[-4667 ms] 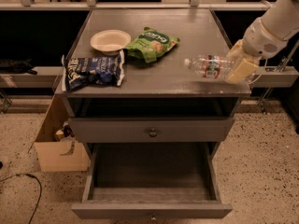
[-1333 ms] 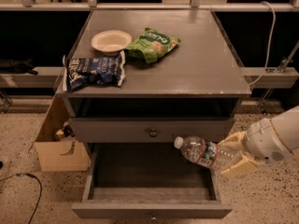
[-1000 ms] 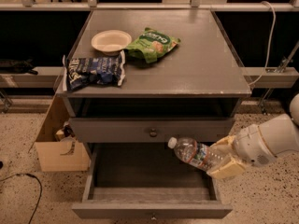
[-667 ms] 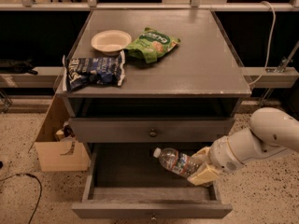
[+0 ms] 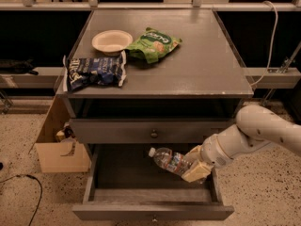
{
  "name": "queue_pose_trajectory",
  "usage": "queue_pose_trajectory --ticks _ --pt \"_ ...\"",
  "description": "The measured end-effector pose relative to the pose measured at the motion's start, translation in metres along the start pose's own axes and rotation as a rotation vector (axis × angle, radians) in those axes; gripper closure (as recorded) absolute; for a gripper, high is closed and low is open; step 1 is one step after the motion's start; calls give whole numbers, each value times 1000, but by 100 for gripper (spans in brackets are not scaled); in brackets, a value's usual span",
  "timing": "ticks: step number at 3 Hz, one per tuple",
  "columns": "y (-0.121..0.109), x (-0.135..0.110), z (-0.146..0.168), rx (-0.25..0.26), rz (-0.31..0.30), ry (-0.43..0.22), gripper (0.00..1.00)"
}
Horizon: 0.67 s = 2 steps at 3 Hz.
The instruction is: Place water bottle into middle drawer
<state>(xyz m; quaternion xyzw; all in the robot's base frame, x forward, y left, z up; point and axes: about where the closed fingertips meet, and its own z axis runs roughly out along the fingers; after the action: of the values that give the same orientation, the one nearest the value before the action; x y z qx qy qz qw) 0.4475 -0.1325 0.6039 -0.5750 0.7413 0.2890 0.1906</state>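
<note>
The water bottle [image 5: 170, 161] is clear with a white cap and a red-and-green label band. It lies tilted, cap to the left, inside the pulled-out middle drawer [image 5: 153, 212], just above its floor. My gripper [image 5: 194, 167] is shut on the water bottle's base end, low in the drawer's right part. My white arm [image 5: 263, 133] reaches in from the right. The upper knobbed drawer [image 5: 154, 133] is closed.
On the cabinet top [image 5: 207, 65] lie a white bowl [image 5: 112, 40], a green snack bag [image 5: 151, 44] and a dark blue chip bag [image 5: 94, 71]. A cardboard box [image 5: 59, 147] stands on the floor at the left. A cable [image 5: 26, 192] runs across the speckled floor.
My gripper carried the water bottle from the cabinet top's right edge down past the right side and leftward into the open drawer. It sits lower and deeper now.
</note>
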Motion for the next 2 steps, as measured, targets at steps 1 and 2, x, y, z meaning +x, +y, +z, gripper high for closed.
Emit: queue_pose_trajectory --ticks 1,2 --pt "-25 1 21 -31 19 35 100" --pt "-25 1 21 -31 19 35 100"
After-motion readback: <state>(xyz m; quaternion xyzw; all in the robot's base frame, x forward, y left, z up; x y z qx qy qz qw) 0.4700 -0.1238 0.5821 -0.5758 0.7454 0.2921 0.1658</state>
